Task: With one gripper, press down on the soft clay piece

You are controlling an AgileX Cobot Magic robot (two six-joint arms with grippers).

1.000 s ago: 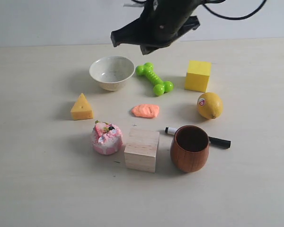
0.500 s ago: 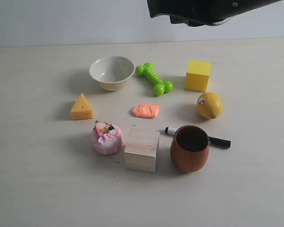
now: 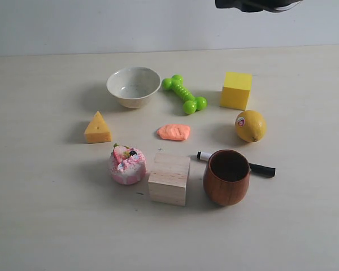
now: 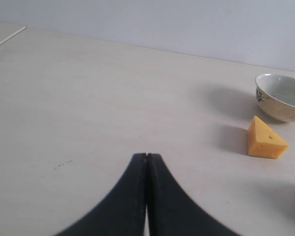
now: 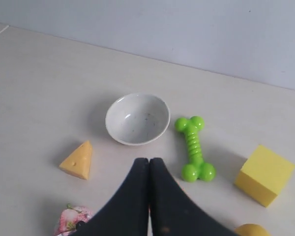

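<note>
Raised since a second ago, the right arm point(image 3: 254, 4) is cut off above the desk's point(image 3: 45, 226) far edge. Nearer, the marker point(image 3: 263, 169) is half hidden by the wooden cup point(image 3: 226, 180); the soft clay piece point(image 3: 173, 132) lies mid-desk. The left end effector point(image 4: 146, 162) and right end effector point(image 5: 148, 167) are each closed, far apart.

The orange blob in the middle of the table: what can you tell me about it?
The soft clay piece is a small, flat, irregular salmon-orange lump with a matte, putty-like look and uneven edges. It lies flat on the pale table, amid the other objects, between the green bone toy and the wooden block, apart from both. Only the table touches it.
</note>
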